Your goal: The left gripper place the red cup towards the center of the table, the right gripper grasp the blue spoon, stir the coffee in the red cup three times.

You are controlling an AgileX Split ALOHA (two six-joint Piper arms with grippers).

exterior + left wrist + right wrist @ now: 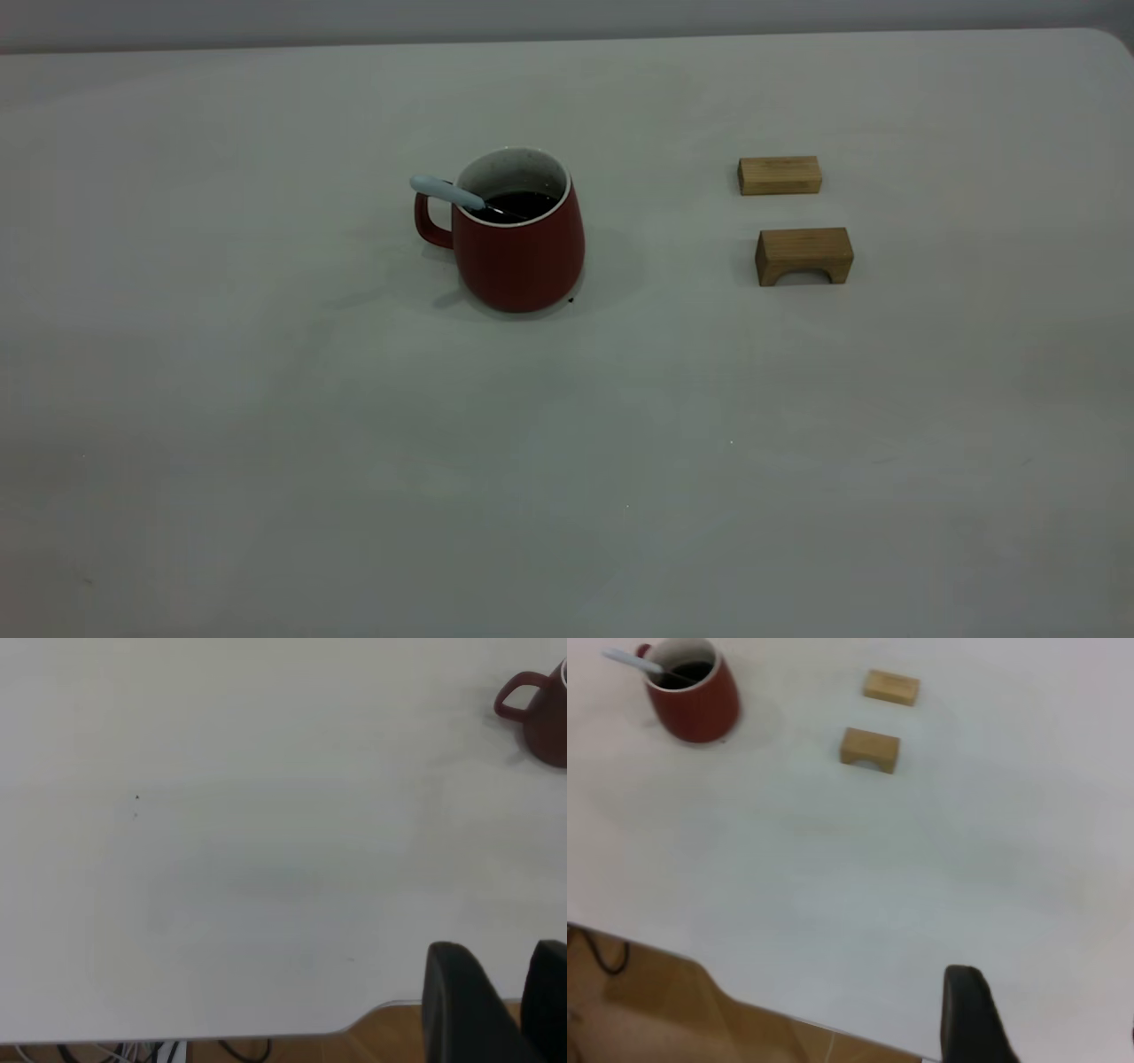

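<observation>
1. The left gripper (505, 1005) is showing only as two dark fingers (456, 1001) at the edge of its own wrist view. They are standing apart with a gap between them, holding nothing, and hanging over the near table edge, well apart from the cup.
2. The right gripper (1028, 1019) is showing a single dark finger (967, 1014) in its wrist view. It is partly open. It too is sitting back over the table edge with nothing in it.
3. Neither arm is appearing in the exterior view.
4. The red cup (521, 232) is standing upright near the middle of the table (266, 443), handle toward the left arm's side, with coffee (523, 204) inside.
5. The blue spoon (461, 197) is leaning on the cup's rim, bowl end dipping into the coffee, pale handle jutting out above the cup handle.
6. Two wooden blocks (780, 175) (803, 255) are sitting well to the right arm's side.
7. Judging from this, placing and stirring are looking finished, or at least no step is actively in hand.
8. If more stirring is needed, the right gripper will be needing to travel across and pinch the spoon's handle.
</observation>
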